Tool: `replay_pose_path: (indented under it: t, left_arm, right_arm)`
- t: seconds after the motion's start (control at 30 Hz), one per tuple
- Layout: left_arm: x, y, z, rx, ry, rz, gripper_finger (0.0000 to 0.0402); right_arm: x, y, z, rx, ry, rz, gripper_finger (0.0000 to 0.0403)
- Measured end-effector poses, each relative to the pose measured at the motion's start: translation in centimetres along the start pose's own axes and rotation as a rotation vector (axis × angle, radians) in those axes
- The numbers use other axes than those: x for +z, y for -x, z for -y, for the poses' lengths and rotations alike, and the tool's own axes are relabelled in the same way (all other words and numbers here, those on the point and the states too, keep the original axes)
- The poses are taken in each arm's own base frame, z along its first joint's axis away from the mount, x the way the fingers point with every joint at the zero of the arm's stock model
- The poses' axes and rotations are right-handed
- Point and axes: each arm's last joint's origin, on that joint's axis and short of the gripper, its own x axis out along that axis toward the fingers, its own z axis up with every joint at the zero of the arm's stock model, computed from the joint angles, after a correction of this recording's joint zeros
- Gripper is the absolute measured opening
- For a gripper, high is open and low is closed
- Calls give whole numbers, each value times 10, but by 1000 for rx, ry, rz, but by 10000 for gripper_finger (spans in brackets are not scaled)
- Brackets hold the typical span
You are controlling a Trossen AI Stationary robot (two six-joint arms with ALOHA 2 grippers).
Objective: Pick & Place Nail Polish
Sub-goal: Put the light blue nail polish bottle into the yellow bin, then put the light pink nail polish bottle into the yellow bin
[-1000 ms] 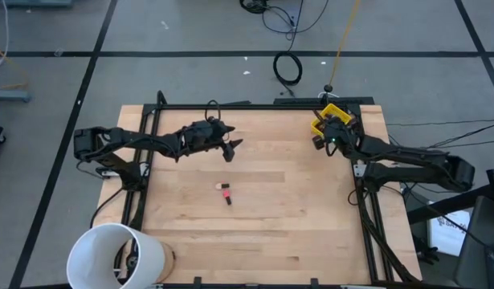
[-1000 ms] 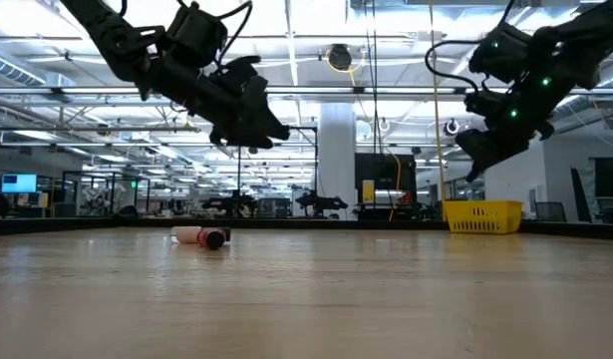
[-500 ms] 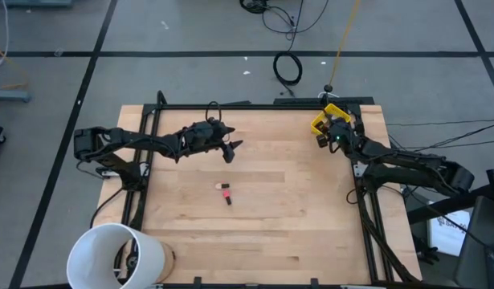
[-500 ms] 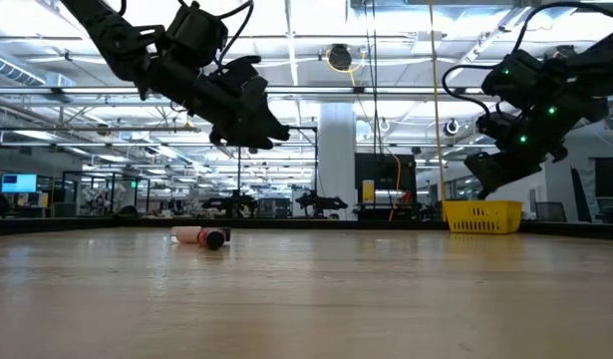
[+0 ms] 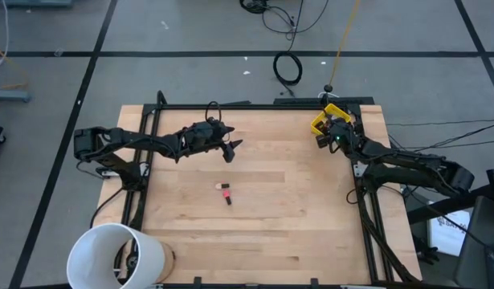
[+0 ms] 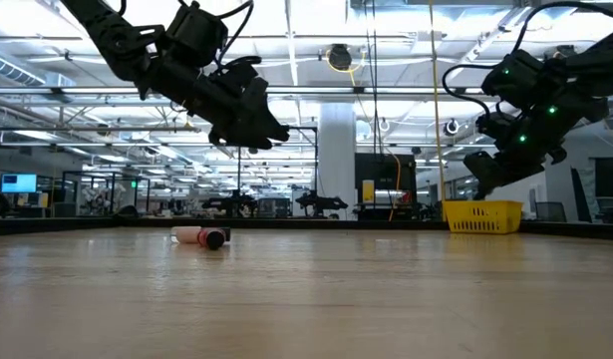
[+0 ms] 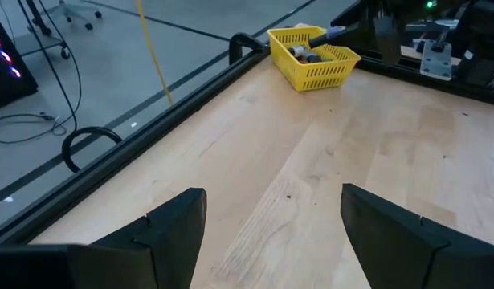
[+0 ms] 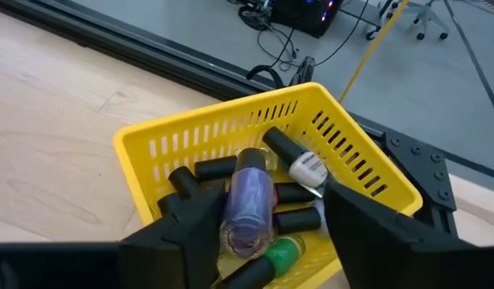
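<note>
A nail polish bottle [image 5: 226, 193] with a pink body and a dark cap lies on its side mid-table, also in the low view [image 6: 201, 236]. The yellow bin [image 5: 327, 119] stands at the far right corner and holds several bottles; a purple one [image 8: 248, 201] is just being let go above the pile. My right gripper [image 8: 267, 229] is opening just over the bin, its fingers on either side of the purple bottle. My left gripper [image 5: 233, 149] hovers open above the table, on the far side of the lone bottle, with nothing between its fingers [image 7: 174, 233].
A large white bucket [image 5: 116, 255] stands at the table's near left corner. Black frame rails [image 5: 255, 105] run along the table's far, left and right edges. Bare wood [image 5: 295, 209] spreads between the lone bottle and the right rail.
My right gripper has moved a little toward the table's far right corner, closer over the yellow bin, and has come down somewhat. It has kept still for the last half second.
</note>
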Motion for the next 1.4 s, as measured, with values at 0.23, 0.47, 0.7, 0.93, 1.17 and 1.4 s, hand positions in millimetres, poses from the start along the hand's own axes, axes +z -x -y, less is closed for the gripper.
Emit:
replay_pose_path:
  t: [0.23, 0.47, 0.7, 0.93, 1.17, 1.4]
  left_arm:
    - [0, 0, 0, 0, 0, -1, 283]
    - [-3, 0, 0, 2, -5, -28, 283]
    - [-13, 2, 12, -161, -167, -170, 283]
    - [-21, 15, 53, -406, -256, -315, 282]
    - [-45, 34, 78, -354, -334, -512, 282]
    - [-61, 46, 83, -220, -357, -623, 282]
  right_arm:
    - [0, 0, 0, 0, 0, 0, 246]
    - [0, 0, 0, 1, -1, 2, 273]
    - [5, 1, -3, 68, -5, 37, 270]
    - [7, 2, -4, 148, -14, 47, 271]
    - [8, 3, -5, 176, -23, 54, 268]
    - [11, 4, -8, 284, -35, 66, 267]
